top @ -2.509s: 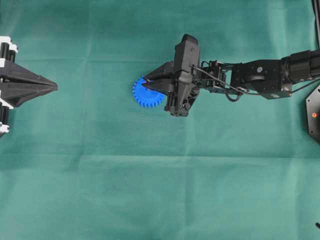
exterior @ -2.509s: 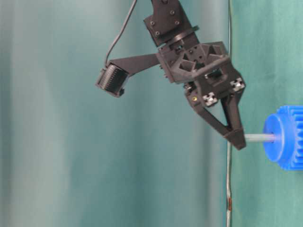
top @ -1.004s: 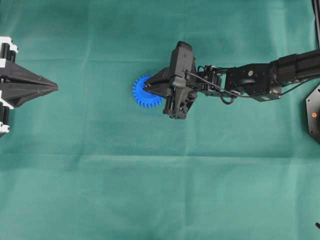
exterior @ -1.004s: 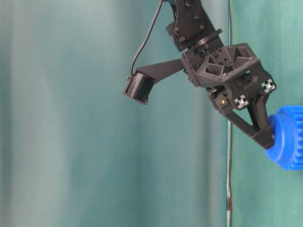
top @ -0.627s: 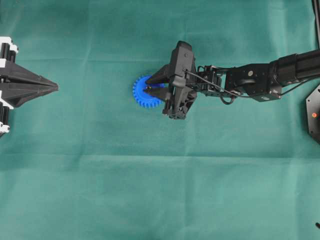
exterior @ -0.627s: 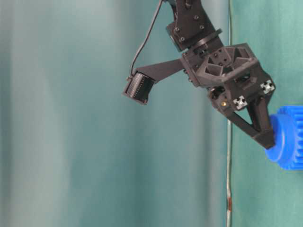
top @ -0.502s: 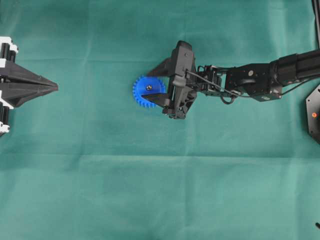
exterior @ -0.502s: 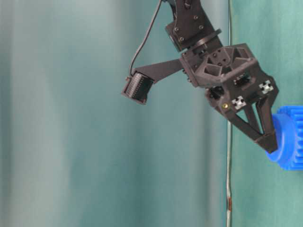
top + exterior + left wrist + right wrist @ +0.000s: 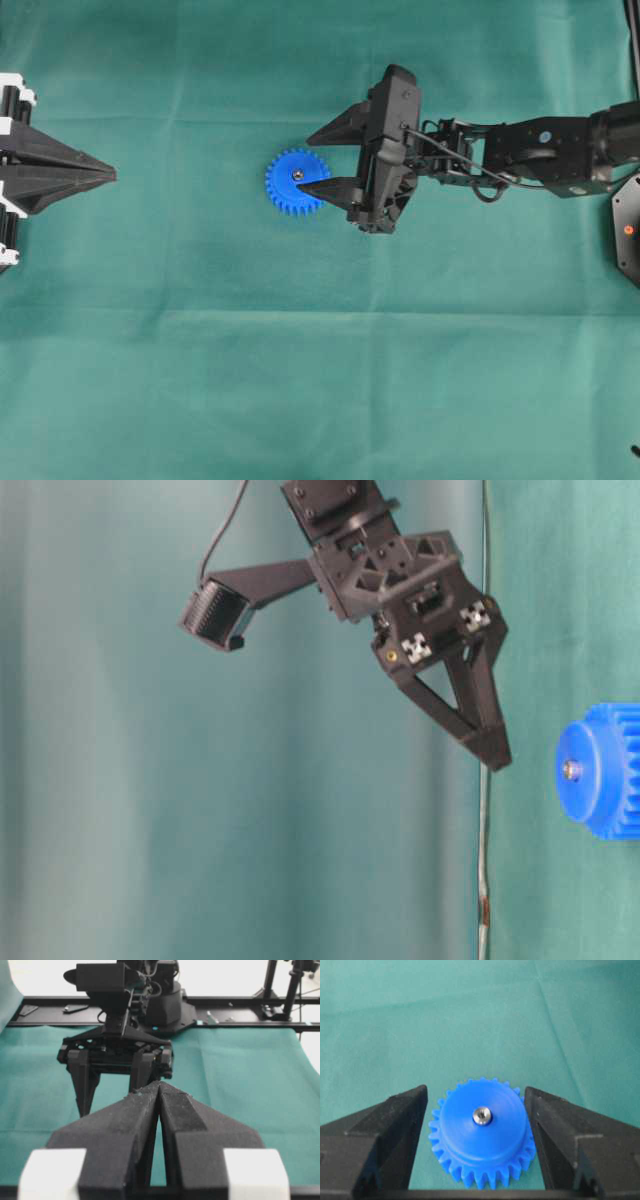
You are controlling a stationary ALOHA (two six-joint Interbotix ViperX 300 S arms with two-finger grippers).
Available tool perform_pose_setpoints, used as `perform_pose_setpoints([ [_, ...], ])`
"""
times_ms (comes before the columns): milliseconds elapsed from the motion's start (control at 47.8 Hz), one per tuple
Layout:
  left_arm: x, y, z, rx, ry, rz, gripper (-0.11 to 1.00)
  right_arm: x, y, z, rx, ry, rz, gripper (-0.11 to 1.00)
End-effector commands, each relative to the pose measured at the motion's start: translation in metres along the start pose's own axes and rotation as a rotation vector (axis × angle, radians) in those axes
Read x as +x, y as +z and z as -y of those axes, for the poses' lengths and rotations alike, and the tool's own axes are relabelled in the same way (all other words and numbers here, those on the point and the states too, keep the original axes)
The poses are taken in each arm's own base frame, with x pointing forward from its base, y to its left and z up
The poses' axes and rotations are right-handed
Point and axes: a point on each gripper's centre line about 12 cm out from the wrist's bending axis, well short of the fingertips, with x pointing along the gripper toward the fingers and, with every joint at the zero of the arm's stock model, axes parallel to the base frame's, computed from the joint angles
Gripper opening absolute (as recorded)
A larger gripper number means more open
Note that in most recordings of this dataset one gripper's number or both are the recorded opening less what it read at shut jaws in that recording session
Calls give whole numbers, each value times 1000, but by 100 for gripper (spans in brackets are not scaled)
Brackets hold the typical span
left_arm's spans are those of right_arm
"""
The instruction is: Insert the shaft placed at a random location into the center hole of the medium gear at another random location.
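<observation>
Evidently the insertion is finished: the shaft [image 9: 482, 1115] sits in the center hole of the medium gear [image 9: 297, 181] on the table. Right gripper [image 9: 318, 158], fingers spread, hangs beside the gear; retreat comes next.

A green cloth [image 9: 300, 380] covers the desk, smooth apart from faint crease lines that run across it in the overhead view. In the left wrist view a black metal rail [image 9: 240, 1004] runs along the far edge of the cloth, with black stands [image 9: 292, 985] rising behind it at the right and a few small dark items lying on the rail, too small to identify. In the table-level view the edge of the cloth-covered desk crosses the picture in a straight line.
</observation>
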Motion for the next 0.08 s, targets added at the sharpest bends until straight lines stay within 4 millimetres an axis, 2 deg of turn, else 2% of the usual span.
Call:
perform_pose_setpoints([
  [0, 2, 11, -1, 3, 3, 31, 0, -6, 11, -1, 17, 4, 21, 79],
  [63, 2, 11, 0, 2, 1, 31, 0, -6, 7, -1, 17, 3, -5, 79],
])
